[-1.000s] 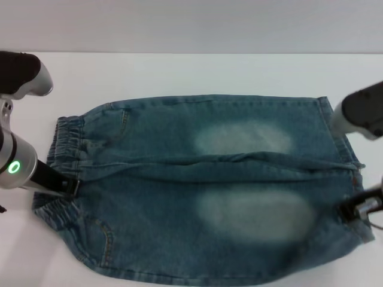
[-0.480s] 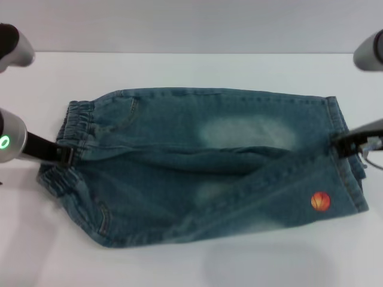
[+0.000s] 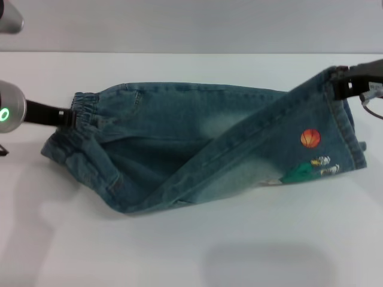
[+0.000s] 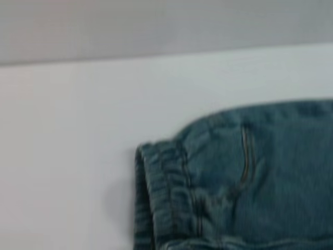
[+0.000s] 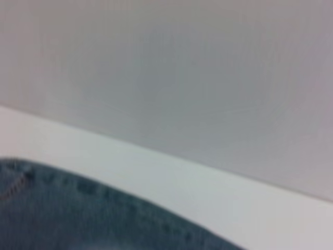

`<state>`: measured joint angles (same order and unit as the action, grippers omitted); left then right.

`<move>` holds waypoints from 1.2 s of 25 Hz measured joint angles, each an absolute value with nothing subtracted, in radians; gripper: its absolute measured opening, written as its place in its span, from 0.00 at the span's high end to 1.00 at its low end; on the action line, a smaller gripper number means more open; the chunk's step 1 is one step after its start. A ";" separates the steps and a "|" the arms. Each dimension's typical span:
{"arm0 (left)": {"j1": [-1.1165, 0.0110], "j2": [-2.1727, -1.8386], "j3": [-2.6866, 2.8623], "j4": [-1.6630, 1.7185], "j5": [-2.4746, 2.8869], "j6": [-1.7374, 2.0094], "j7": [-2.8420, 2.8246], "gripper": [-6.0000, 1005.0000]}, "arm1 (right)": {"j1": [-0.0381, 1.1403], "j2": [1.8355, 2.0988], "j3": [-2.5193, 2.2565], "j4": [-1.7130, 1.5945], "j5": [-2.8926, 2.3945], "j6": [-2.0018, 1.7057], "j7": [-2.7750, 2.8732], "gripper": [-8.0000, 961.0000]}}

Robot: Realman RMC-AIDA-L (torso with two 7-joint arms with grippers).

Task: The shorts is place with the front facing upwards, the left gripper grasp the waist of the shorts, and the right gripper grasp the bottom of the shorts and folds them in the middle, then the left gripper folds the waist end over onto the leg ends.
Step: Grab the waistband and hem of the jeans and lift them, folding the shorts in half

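One denim shorts (image 3: 197,149); two claws: left claw (image 3: 67,116), right claw (image 3: 335,84); one white bench (image 3: 179,251).

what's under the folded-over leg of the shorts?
The other leg of the shorts, showing beyond the flap's far edge, and the white table around it. The flap, with basketball patch, hides the rest. Left end effector holds the waist, right end effector the hem.

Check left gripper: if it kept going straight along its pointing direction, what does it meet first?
The left gripper points toward the robot's right, already clamping the blue denim shorts at the waistband. Continuing would likely just push into that denim.
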<state>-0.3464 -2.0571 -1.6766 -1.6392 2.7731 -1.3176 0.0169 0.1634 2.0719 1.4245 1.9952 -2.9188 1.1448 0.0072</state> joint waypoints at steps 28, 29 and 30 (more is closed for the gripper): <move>-0.357 -2.056 -1.703 -1.618 2.722 -1.119 0.028 0.97 | 0.164 2.075 1.423 1.821 -2.901 1.101 0.074 0.98; -0.358 -2.056 -1.702 -1.618 2.720 -1.119 0.031 0.97 | 0.164 2.075 1.423 1.821 -2.901 1.101 0.074 0.98; -0.358 -2.056 -1.702 -1.618 2.718 -1.119 0.033 0.97 | 0.174 2.075 1.419 1.803 -2.901 1.110 0.092 0.98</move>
